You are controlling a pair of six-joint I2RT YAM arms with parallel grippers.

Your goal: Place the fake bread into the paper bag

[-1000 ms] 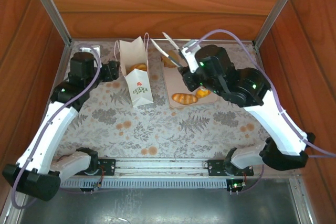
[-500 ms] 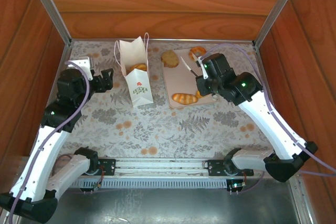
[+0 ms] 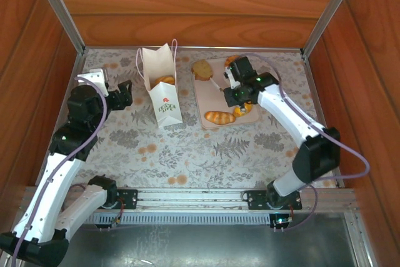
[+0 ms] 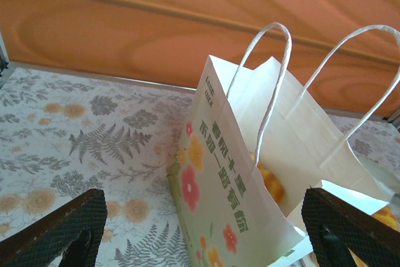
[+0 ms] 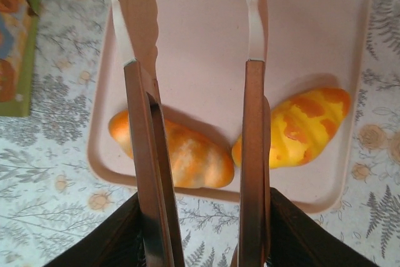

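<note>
White paper: the paper bag (image 3: 164, 95) is stood upright and open-mouthed at eleven o'clock from the table's middle, on a floral cloth (image 3: 187, 148) boxed in by wooden walls (image 3: 187, 4). One golden piece of fake bread (image 3: 165, 80) is lodged inside it.

Tray (image 3: 211, 99), beige-pink: laid at three o'clock of the bag, near but apart. Four more pieces are carried on it: a brown slice (image 3: 202, 69) at its eleven o'clock corner; a glazed roll (image 3: 220, 117) at its six o'clock edge; a striped roll (image 3: 240, 111) just beside that, at three o'clock; a further piece (image 3: 232, 60) at the twelve o'clock edge, partly covered by the right arm.

Left gripper (image 3: 127, 95): placed at nine o'clock of the bag, apart from it, jaws spread wide, nothing grasped.

Right gripper (image 3: 235, 94): hung over the tray's middle, clenched on thin metal tongs (image 5: 253, 154).

From above, a red-green logo is presented on the bag's near side. From the left wrist, the flower-printed face, the two loop handles and the bread within are seen between the spread fingers (image 4: 56, 229). From the right wrist, the tong arms are seen standing apart: the glazed roll is crossed by the nine o'clock arm, and the striped roll's end is met by the three o'clock arm. Contact cannot be told, and the tips are cut off by the picture's edge.
</note>
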